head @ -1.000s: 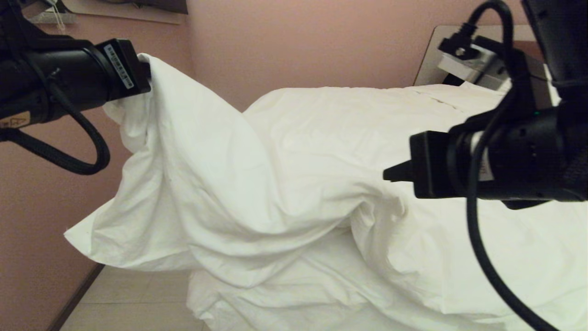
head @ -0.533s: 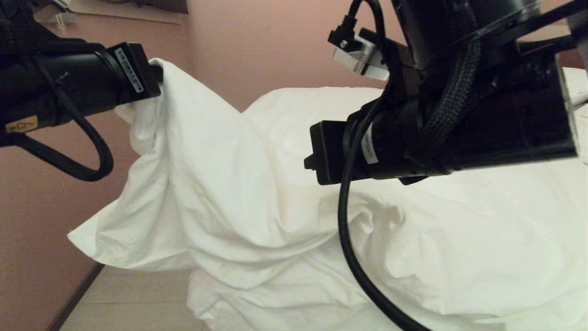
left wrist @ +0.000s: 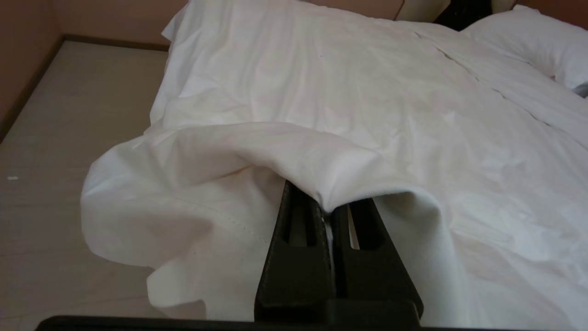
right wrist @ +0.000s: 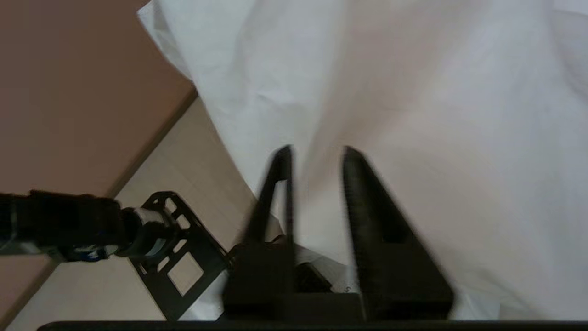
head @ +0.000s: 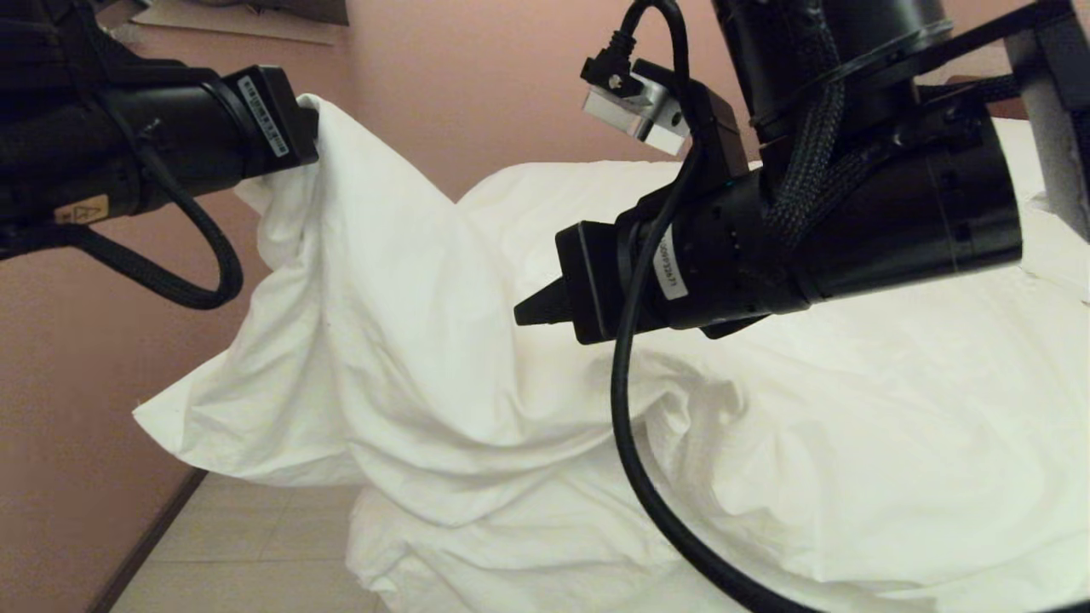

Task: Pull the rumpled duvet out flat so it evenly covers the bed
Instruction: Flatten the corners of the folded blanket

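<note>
The duvet [head: 477, 340] was seen lying rumpled across the bed [left wrist: 528, 87], with one corner lifted high over the floor [head: 238, 545] at the bed's side, near the pink wall [head: 77, 375]. That corner was clenched between the fingers of the left gripper [left wrist: 328, 216], pressed tight together on a fold of white cloth. The right gripper [right wrist: 317, 161] was held above the middle of the duvet, its fingers parted by a narrow gap with nothing between them; no cloth was touched by them. For the step in hand to be done well, it was judged that a second hold should be taken on the same edge, well apart from the first, so that the edge could be drawn taut between both grippers and pulled out level rather than dragged from one corner alone; the cloth should be gathered thickly enough that it would not slip. One duvet and one bed were counted, two grippers, and one pillow [left wrist: 533, 41] was made out in the left wrist view, near the head of the bed.
</note>
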Motion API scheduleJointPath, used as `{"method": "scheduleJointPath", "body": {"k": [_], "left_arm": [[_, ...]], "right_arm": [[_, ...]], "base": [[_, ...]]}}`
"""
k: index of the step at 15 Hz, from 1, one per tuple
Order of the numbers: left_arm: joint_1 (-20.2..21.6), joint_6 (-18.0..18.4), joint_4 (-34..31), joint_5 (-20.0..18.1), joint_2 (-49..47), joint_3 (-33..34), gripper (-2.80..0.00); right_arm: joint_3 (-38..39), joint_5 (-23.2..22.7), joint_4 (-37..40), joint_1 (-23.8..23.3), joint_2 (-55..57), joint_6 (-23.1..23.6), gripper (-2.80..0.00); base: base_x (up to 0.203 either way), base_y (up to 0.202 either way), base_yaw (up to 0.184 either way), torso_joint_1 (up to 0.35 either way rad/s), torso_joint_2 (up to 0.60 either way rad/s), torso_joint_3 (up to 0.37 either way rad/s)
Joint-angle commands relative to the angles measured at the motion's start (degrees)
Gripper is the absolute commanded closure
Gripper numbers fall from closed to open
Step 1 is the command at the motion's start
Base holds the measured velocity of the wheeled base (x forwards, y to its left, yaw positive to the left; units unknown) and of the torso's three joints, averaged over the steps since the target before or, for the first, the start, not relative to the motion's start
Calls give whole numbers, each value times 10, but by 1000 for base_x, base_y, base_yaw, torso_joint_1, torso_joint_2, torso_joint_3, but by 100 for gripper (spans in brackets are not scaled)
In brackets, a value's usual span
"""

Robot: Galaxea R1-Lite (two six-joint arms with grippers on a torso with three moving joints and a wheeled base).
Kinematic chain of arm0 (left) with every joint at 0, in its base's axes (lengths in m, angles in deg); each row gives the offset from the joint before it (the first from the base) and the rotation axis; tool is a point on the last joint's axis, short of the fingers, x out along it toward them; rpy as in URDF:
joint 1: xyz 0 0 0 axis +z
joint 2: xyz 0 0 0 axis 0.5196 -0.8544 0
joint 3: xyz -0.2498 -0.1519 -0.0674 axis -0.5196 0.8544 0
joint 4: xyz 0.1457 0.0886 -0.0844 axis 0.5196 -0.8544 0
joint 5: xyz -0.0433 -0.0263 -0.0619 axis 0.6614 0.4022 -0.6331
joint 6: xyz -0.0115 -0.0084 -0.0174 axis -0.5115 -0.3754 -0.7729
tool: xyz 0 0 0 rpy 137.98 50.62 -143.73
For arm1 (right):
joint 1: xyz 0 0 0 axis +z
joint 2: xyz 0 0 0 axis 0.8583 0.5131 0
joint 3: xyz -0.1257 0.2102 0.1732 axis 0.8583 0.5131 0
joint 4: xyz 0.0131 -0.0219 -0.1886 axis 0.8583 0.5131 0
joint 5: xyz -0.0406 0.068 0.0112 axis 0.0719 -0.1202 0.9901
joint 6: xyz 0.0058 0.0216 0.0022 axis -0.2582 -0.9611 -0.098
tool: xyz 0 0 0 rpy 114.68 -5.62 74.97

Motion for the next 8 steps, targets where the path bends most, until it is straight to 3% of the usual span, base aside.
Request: {"method": "scheduleJointPath", "body": {"k": [1,3,8], "left_arm": [[1,-1,8,0,-14,-7,0],[2,-1,9,0,-13,-9,0],[3,-1,9,-9,-19,-14,0]], "right_arm": [[0,-117,-7,-19,4,8,-280],[0,-163,-21,-39,16,27,-280],[-1,-211,-51,-41,39,51,-280]], "base": [[0,0,0,0,0,0],[0,0,0,0,0,0],[0,0,0,0,0,0]]}}
